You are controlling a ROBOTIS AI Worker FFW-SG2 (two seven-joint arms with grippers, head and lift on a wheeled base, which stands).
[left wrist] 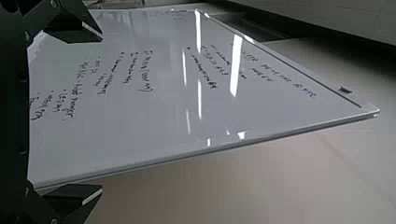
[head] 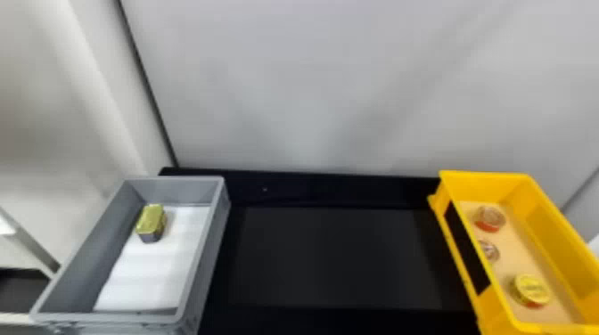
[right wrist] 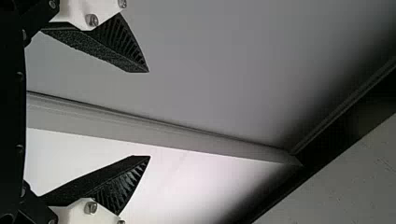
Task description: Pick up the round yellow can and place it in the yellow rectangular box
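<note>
Yellow box point(head: 557, 240): 1 yellow can point(head: 531, 289), round, lid up, axis upright, near end; 2 reddish tins point(head: 489, 219) farther back. Grey box point(head: 96, 254): 1 gold tin point(head: 151, 218), long axis roughly front-to-back. Left gripper point(left wrist: 102, 113): jaws wide open, facing whiteboard point(left wrist: 140, 116). Right gripper point(right wrist: 149, 114): jaws wide open, facing pale panels point(right wrist: 233, 84).

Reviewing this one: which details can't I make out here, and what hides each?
- Head view: print on the round yellow can, too small to read.
- Head view: part of the middle round container, hidden by the yellow box's left wall.
- Head view: the gray box's near outer wall, cut off by the bottom edge.
- Left wrist view: much of the handwriting, too small.
</note>
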